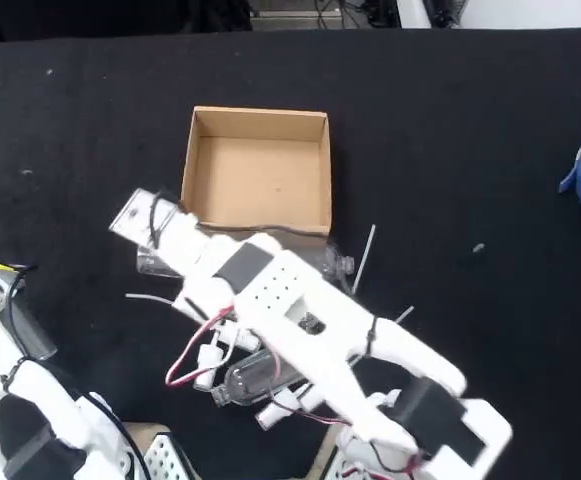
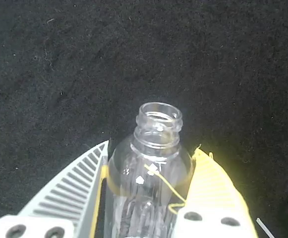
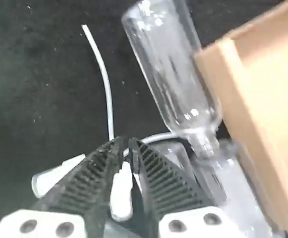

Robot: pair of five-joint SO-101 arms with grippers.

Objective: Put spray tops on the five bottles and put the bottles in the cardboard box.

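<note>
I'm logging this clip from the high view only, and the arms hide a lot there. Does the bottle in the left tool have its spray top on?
Observer: No. In the left wrist view the bottle sits between the fingers of the left tool, and its neck is open with no top on it.
Operator: Is the right tool holding anything?
Observer: No. The right tool is shut above a white spray top, with its tube curving away.
Operator: Is anything close to the box there?
Observer: A second bottle, also uncapped, lies outside the cardboard box, beside its wall.
</note>
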